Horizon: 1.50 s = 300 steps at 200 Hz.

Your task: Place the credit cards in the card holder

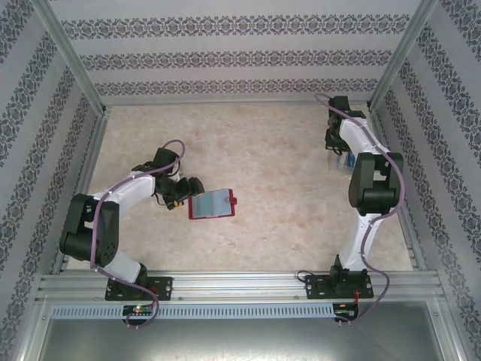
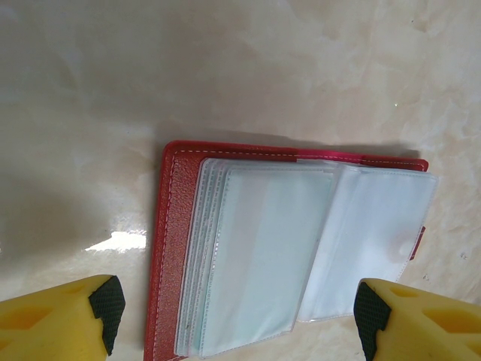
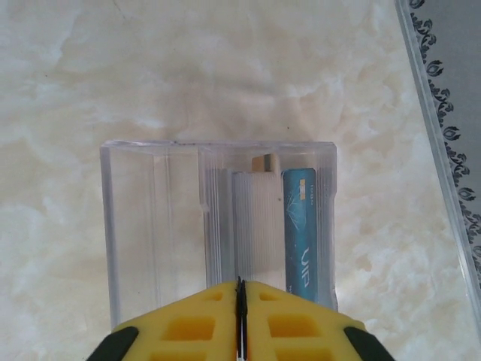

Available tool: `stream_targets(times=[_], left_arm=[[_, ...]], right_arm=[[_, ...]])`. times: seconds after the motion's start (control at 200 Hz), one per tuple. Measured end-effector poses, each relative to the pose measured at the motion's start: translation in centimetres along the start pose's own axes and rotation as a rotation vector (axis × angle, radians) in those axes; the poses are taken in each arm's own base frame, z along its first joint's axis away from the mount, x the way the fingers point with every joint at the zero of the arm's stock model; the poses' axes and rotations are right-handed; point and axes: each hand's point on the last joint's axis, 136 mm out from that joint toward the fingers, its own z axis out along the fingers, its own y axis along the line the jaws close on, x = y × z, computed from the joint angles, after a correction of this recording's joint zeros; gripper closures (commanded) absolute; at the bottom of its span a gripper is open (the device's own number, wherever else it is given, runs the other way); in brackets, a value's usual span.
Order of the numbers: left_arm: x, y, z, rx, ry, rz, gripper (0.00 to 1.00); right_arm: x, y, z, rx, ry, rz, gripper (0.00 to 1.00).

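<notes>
Our right gripper (image 3: 240, 289) is clenched, its yellow fingers pressed flat together right at the near wall of the card box. A thin dark line runs between the fingers, and we cannot tell whether anything is pinched there. The box is clear and sits on the table (image 1: 285, 173) far to the right, close to the patterned side wall. Inside it one blue card (image 3: 304, 233) stands on edge against the right-hand wall, with a ribbed whitish strip (image 3: 255, 226) just beside it on the left. The left part of the box looks bare, though the clear plastic makes that hard for us to judge.

Our left gripper (image 2: 240, 320) is released, with its two yellow fingers and their black pads (image 2: 109, 301) spread wide. They hang low by the far left corner of the wallet (image 2: 167, 248) and touch nothing that we can see. The wallet is the card holder; it is red and lies open and flat on the table left of centre, well apart from the box. Its clear sleeves (image 2: 263, 256) are fanned out, the top one with a pale greenish tint. We cannot tell if a card sits inside any sleeve.
</notes>
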Motion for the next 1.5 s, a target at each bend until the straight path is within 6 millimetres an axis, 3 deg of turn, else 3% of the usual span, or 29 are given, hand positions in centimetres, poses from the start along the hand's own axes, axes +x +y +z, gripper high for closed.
stream_targets(times=[0.255,0.295,0.5,0.705,0.999,1.264,1.499], left_arm=[[0.0,0.0,0.0,0.0,0.0,0.0,0.18],[0.0,0.0,0.0,0.0,0.0,0.0,0.18],[0.0,0.0,0.0,0.0,0.001,0.0,0.18],[0.0,0.0,0.0,0.0,0.0,0.0,0.18],[0.0,0.0,0.0,0.0,0.0,0.0,0.18],[0.0,0.0,0.0,0.0,0.0,0.0,0.18],[0.0,0.0,0.0,0.0,0.0,0.0,0.18]], right_arm=[[-0.3,0.0,-0.3,-0.001,-0.007,-0.002,1.0],[-0.2,0.0,-0.2,-0.001,-0.006,-0.002,0.9],[-0.2,0.3,-0.3,-0.016,-0.003,-0.007,0.58],[-0.8,1.0,-1.3,-0.004,-0.024,-0.05,0.46],[-0.7,0.7,-0.7,0.057,-0.016,-0.088,0.45],[0.7,0.0,0.7,0.098,0.028,-0.103,0.49],[0.8,-0.9,1.0,0.127,0.031,-0.096,0.53]])
